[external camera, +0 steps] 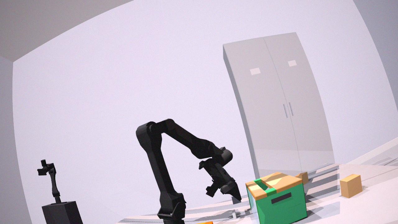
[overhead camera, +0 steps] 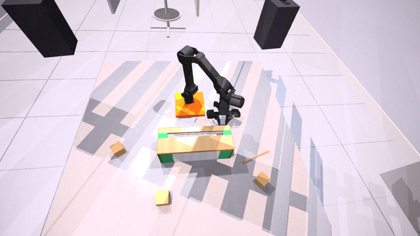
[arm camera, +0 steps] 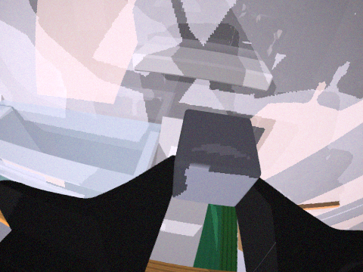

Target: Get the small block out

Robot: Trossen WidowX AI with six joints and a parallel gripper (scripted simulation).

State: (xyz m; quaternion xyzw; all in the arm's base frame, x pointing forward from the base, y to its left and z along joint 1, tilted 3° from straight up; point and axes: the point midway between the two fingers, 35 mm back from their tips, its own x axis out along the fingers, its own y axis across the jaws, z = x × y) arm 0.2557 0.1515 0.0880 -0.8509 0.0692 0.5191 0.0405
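Block (arm camera: 217,156) is grey and sits pinched between the 2 black fingers of the gripper (arm camera: 208,196), filling the gap in the wrist view. Jaws are closed on it, not fully together.

In the exterior view the gripper (external camera: 233,196) is tilted down and forward, tips just above the table (external camera: 370,206), close beside the green end wall of the box (external camera: 281,206). Block itself is hard to make out there; only a small grey shape shows at the fingertips. Cannot tell whether it has left the table surface.

Top view: gripper (overhead camera: 223,118) is at the box's (overhead camera: 195,143) arm-side right corner, just outside the box. Box has a wooden lid with a long slot and green corners, standing flat.

Arm (overhead camera: 205,70) rises from the orange base plate (overhead camera: 190,104), elbow high, forearm sloping down toward the box.

3 tan cubes (overhead camera: 117,148) lie scattered on the table, well apart from the box. 1 thin wooden stick (overhead camera: 255,156) lies near the box's right end, not touching it.
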